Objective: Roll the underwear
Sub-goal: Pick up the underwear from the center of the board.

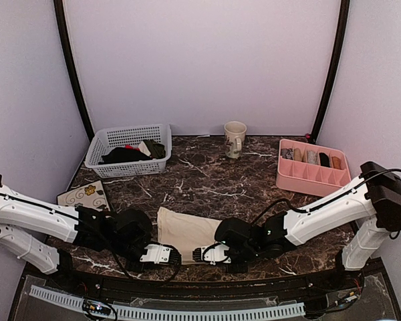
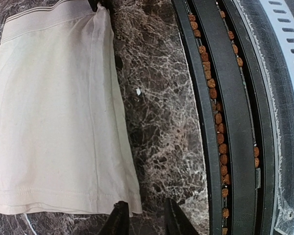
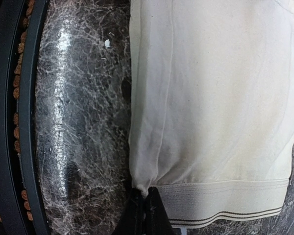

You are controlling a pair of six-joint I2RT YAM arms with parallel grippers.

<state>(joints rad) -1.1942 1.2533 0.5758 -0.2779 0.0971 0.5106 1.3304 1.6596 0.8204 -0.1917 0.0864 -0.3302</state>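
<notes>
At the near edge of the dark marble-patterned table [image 1: 207,180], both arms are lying low and pointing in toward each other. Between them the plain cream-beige cloth underwear [image 1: 186,231] is lying flat, folded into a long rectangle, its near side just inside the table's edge.

The right gripper [image 3: 144,218] is pinching one near corner with its black fingers pressed together, just where the ribbed waistband [image 3: 225,203] meets the side fold, and the fabric is puckering into the bite. The left gripper [image 2: 144,223] is standing with its fingers apart at the other near corner, by the stitched hem [image 2: 54,198]. One finger is meeting the cloth's edge there, though I cannot tell whether it is touching, and nothing is being clamped.

The garment is looking light, thin and limp to me. I am expecting it to sag and bunch if lifted from one point only. The thicker waistband and hem corners seem the firmest places to take hold, one for each side, so the near edge turns over evenly.

Farther back on the left, a square floral-patterned tile [image 1: 85,196] is sitting flat. Behind it a white plastic lattice basket [image 1: 100,150] is holding dark garments. A cream ceramic mug [image 1: 234,138] is standing mid-table at the back, and a pink compartmented tray [image 1: 307,184] with small rolled items is sitting at the right.
</notes>
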